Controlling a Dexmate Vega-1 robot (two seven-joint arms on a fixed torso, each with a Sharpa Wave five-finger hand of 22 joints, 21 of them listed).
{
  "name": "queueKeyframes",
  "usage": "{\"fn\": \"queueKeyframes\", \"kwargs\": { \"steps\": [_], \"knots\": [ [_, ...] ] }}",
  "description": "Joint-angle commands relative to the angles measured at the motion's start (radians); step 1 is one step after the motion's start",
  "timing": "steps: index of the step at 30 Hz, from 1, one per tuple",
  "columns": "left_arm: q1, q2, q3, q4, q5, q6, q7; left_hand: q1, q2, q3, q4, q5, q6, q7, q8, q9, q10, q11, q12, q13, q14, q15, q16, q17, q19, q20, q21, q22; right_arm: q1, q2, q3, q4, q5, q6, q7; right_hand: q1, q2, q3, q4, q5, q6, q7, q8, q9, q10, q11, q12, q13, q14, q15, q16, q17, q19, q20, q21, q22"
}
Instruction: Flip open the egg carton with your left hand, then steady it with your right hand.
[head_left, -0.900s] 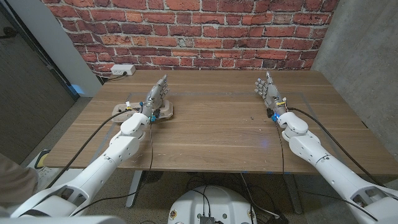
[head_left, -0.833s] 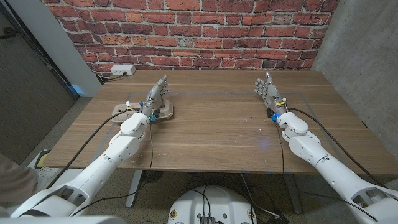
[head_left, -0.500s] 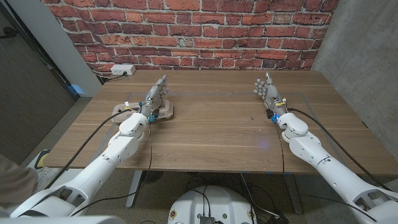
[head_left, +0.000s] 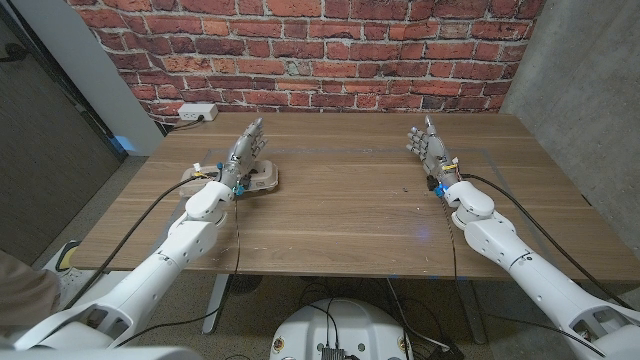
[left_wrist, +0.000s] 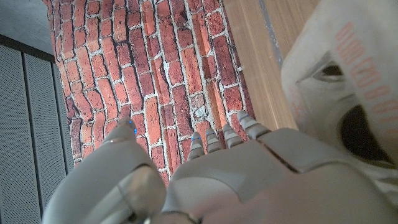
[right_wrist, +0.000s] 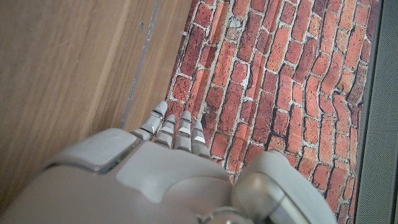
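From the head view, the egg carton (head_left: 252, 179) is pale grey-brown pulp and lies on the table (head_left: 340, 200) just under the left hand (head_left: 245, 151), whose fingers are spread and hold nothing. The right hand (head_left: 426, 143) stands well apart, fingers up, empty. In the left wrist view, orange lettering on the carton (left_wrist: 348, 93) is too blurred to read. In the right wrist view, straight fingers (right_wrist: 174, 132) point toward the brick wall (right_wrist: 273, 74).

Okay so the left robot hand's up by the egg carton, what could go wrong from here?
The egg carton sits near the table's left edge, so a sideways nudge from the left robot hand could slide it toward that edge. The right robot hand is far across the table, so nothing braces the carton; the flip may drag or tip it.
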Motion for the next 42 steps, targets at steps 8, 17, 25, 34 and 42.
{"fn": "queueKeyframes", "kwargs": {
  "steps": [8, 17, 25, 34, 42],
  "knots": [
    [0.029, 0.048, -0.029, -0.032, -0.013, -0.032, -0.045, 0.002, 0.002, 0.003, -0.001, 0.004, -0.013, -0.007, -0.002, 0.002, -0.026, 0.005, -0.006, 0.003, -0.045, -0.004, -0.006, 0.004, -0.026, 0.005, -0.004, 0.005, -0.004, -0.007, -0.013, -0.049, -0.011, -0.039, -0.023, 0.009, 0.004, -0.001, 0.006, 0.006, 0.007, -0.005, 0.006, 0.002, 0.008, -0.002, 0.006, 0.003, 0.005, -0.002, 0.005, 0.001, -0.001, 0.006, -0.013, 0.001],
    [0.060, 0.069, -0.048, -0.081, 0.004, -0.034, -0.003, 0.001, 0.005, 0.002, -0.001, 0.003, 0.023, 0.006, 0.011, 0.002, -0.014, 0.008, 0.000, 0.003, -0.043, -0.002, -0.001, 0.004, -0.024, 0.007, -0.001, 0.005, 0.009, -0.020, -0.011, -0.041, -0.015, -0.052, -0.015, 0.010, 0.006, -0.001, 0.005, 0.006, 0.007, -0.005, 0.007, 0.002, 0.004, -0.001, 0.004, 0.003, 0.003, -0.001, 0.004, 0.000, -0.001, 0.012, -0.021, 0.002],
    [0.076, 0.080, -0.050, -0.120, 0.004, -0.023, 0.004, 0.000, 0.005, 0.001, -0.002, 0.003, 0.034, 0.009, 0.014, 0.001, -0.003, 0.010, 0.004, 0.003, -0.039, 0.000, 0.002, 0.004, -0.021, 0.009, 0.002, 0.005, -0.001, -0.033, -0.003, -0.058, -0.019, -0.055, -0.027, 0.006, 0.013, -0.003, 0.005, 0.005, 0.005, -0.005, 0.007, 0.001, -0.003, -0.010, 0.003, 0.003, -0.085, 0.014, -0.014, -0.001, -0.053, 0.022, -0.070, 0.004],
    [0.132, 0.143, -0.076, -0.190, 0.078, -0.042, 0.054, 0.000, 0.005, 0.001, -0.002, 0.002, 0.031, 0.005, 0.011, 0.001, -0.003, 0.010, 0.003, 0.003, -0.041, 0.000, 0.002, 0.004, -0.021, 0.010, 0.002, 0.005, 0.001, -0.038, -0.004, -0.036, -0.015, -0.022, 0.020, 0.009, 0.013, -0.003, 0.001, 0.005, 0.003, -0.008, 0.006, 0.001, -0.007, -0.012, 0.001, 0.003, -0.078, 0.004, -0.006, -0.002, -0.046, 0.018, -0.076, 0.004],
    [0.171, 0.165, -0.105, -0.238, 0.110, -0.042, 0.111, 0.001, 0.005, 0.000, -0.004, 0.002, 0.031, 0.004, 0.010, 0.000, -0.004, 0.005, 0.003, 0.002, -0.050, -0.001, 0.000, 0.003, -0.030, 0.011, -0.001, 0.005, 0.000, -0.044, 0.001, -0.037, -0.012, -0.005, 0.039, 0.018, 0.013, 0.000, -0.006, 0.005, 0.007, -0.014, 0.008, 0.001, -0.004, -0.024, 0.003, 0.003, -0.063, -0.008, 0.001, -0.004, -0.033, 0.013, -0.082, 0.004]
  ]
}}
